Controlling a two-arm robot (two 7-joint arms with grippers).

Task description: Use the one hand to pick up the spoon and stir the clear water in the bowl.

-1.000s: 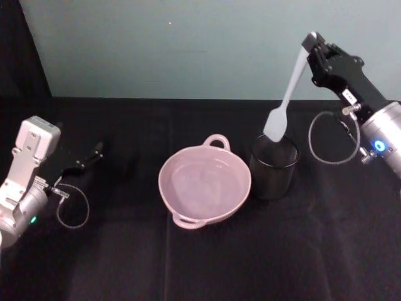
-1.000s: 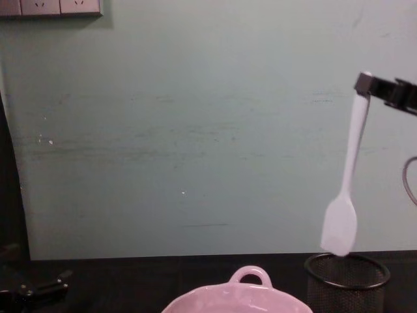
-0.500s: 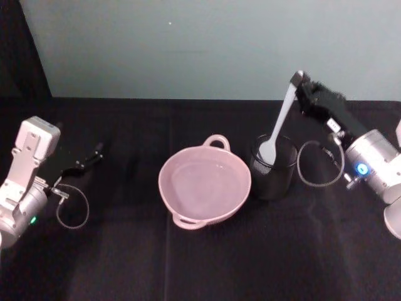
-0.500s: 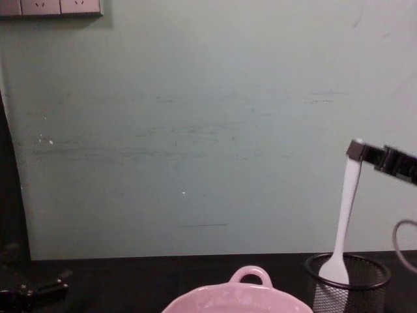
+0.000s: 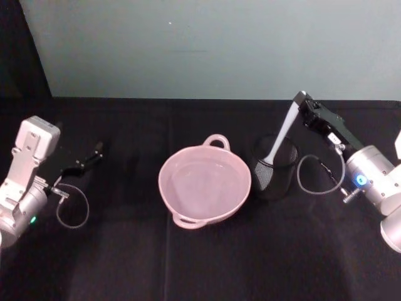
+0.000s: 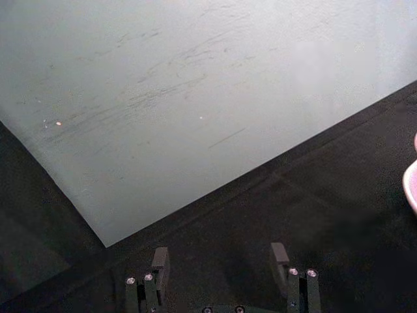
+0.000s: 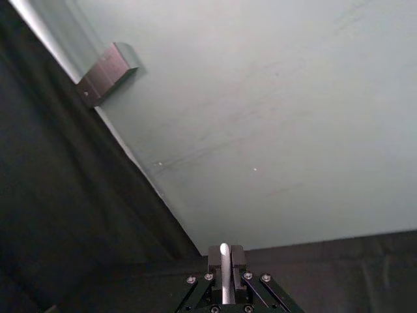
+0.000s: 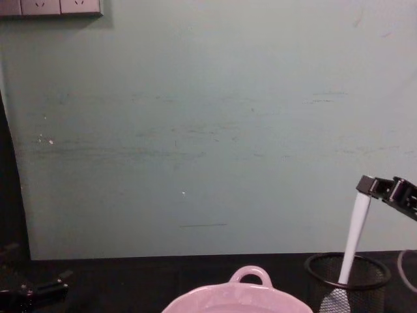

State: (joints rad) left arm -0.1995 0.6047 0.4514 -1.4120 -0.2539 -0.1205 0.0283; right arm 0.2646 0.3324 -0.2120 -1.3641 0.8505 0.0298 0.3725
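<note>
Spoon (image 5: 276, 144) stands in mesh cup (image 5: 274, 175), bowl (image 5: 205, 186) beside.

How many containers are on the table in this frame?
2. The pink bowl sits at the table's centre; the black mesh cup stands just to its right, with the spoon lowered into it, held by the right tool. None appear hidden.

A pale green wall (image 8: 195, 130), faintly scuffed, stands just behind the black-draped table (image 5: 200, 263). White wall sockets (image 8: 51, 7) sit high, far across from the right arm's side.
</note>
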